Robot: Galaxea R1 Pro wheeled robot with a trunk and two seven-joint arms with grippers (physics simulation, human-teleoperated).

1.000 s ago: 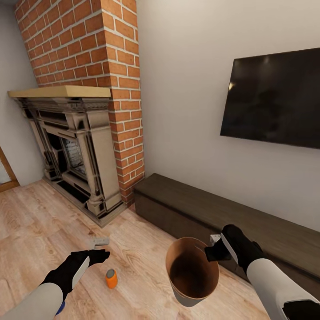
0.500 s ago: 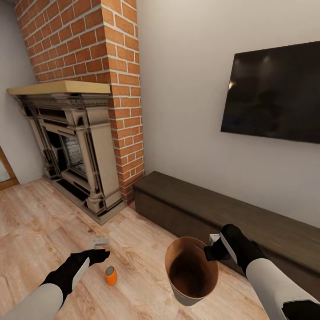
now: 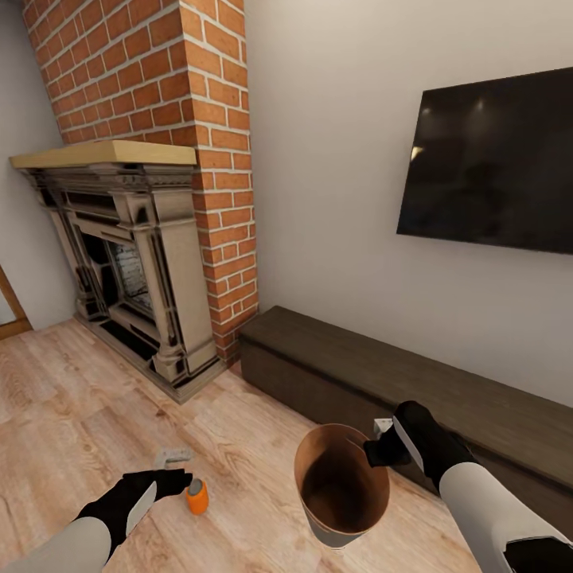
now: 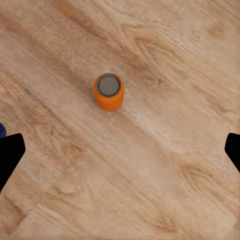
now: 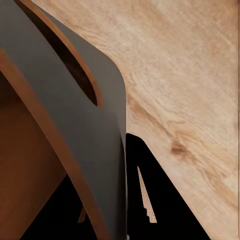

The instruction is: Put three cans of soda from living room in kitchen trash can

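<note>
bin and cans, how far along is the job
Early. The bin is held by its rim in the right pincer, in the living room, and looks empty. The left pincer is open above an upright orange can on the floor, not gripped yet. All cans and the kitchen trip remain.

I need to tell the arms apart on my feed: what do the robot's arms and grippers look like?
Both arms match: light grey, smooth rounded forearms ending in black wrists with a pale grey side panel. The left gripper and right gripper are black with blunt fingers; the left's fingertips show as dark wedges in its wrist view. No cables or markings visible.
</note>
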